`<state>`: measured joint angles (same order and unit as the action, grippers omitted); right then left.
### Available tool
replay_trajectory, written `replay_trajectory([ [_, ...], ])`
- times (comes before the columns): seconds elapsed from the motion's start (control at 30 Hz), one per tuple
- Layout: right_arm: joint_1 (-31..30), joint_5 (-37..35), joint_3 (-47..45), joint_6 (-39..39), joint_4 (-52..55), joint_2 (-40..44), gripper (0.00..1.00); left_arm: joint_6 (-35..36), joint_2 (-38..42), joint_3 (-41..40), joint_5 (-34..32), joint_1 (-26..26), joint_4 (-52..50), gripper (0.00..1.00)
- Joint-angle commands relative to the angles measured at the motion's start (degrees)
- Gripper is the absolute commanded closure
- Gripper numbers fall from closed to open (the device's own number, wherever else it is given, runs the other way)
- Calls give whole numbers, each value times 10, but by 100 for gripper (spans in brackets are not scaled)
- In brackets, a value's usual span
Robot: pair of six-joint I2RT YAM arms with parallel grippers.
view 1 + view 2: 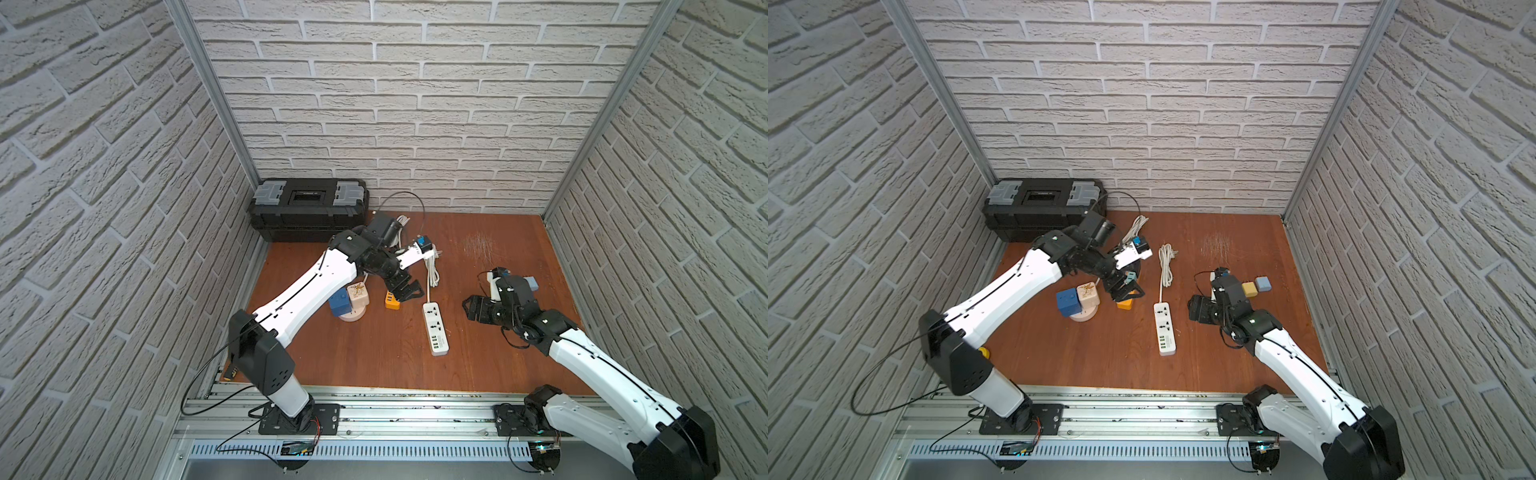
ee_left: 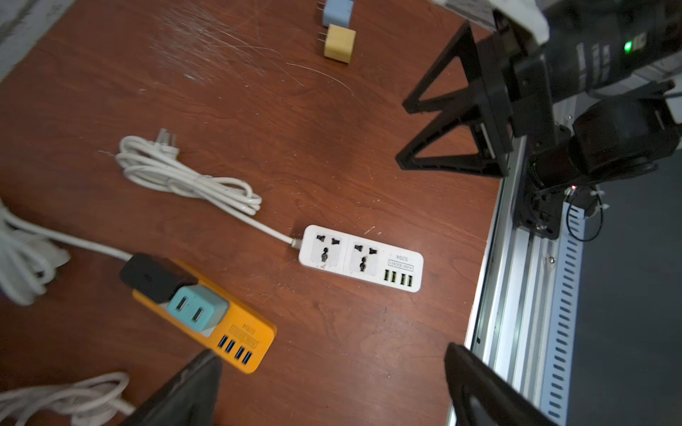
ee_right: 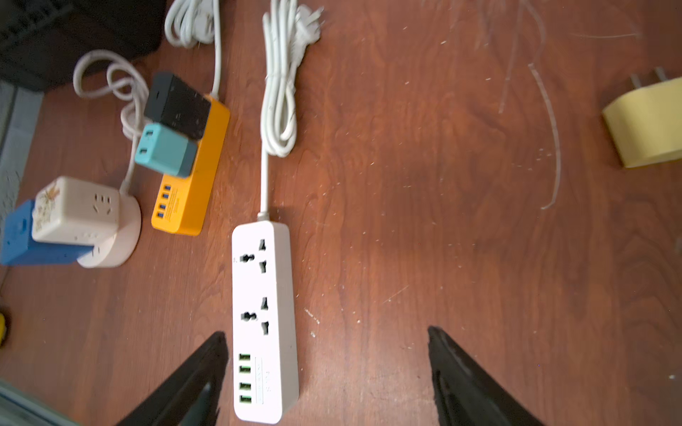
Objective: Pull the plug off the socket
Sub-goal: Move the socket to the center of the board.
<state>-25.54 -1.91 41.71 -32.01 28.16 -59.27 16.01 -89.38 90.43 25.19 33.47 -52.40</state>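
An orange power strip [image 2: 243, 332] lies on the wooden table with a teal plug [image 2: 197, 308] and a black plug [image 2: 155, 276] seated in it. The right wrist view shows the same teal plug [image 3: 162, 151] and black plug [image 3: 177, 105]. My left gripper [image 2: 332, 357] hangs open just beside the strip's USB end, with only bare wood between its fingers. A white power strip [image 3: 264, 295] with empty sockets lies mid-table. My right gripper [image 3: 326, 333] is open over bare wood to its right and holds nothing. Both top views show the left gripper [image 1: 405, 291] and the right gripper [image 1: 1196, 307].
A round socket base [image 3: 121, 236] carries a blue adapter [image 3: 22, 239] and a cream adapter [image 3: 73, 210]. A loose yellow plug [image 2: 339, 42] and a blue-grey plug [image 2: 336, 11] lie at the right. A black toolbox [image 1: 309, 208] stands at the back left. White cords [image 3: 280, 92] are coiled behind the strips.
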Motion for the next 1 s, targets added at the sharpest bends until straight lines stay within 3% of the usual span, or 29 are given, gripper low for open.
replay_trajectory([
  [0.0,-55,-47,29,18,24,-41,16,-18,42,-44,9,-74,-32,2],
  [0.27,-164,-81,92,21,28,-177,21,-52,169,-211,15,-228,2,2],
  [0.4,-185,-78,110,12,17,-232,25,-51,206,-278,14,-272,13,2],
  [0.57,-199,-73,122,0,14,-282,26,-26,236,-334,29,-277,20,2],
  [0.73,-204,-89,119,-19,8,-316,26,-40,264,-364,-23,-277,72,2],
  [0.97,-203,-110,146,-40,7,-369,31,-32,244,-372,24,-271,61,2],
])
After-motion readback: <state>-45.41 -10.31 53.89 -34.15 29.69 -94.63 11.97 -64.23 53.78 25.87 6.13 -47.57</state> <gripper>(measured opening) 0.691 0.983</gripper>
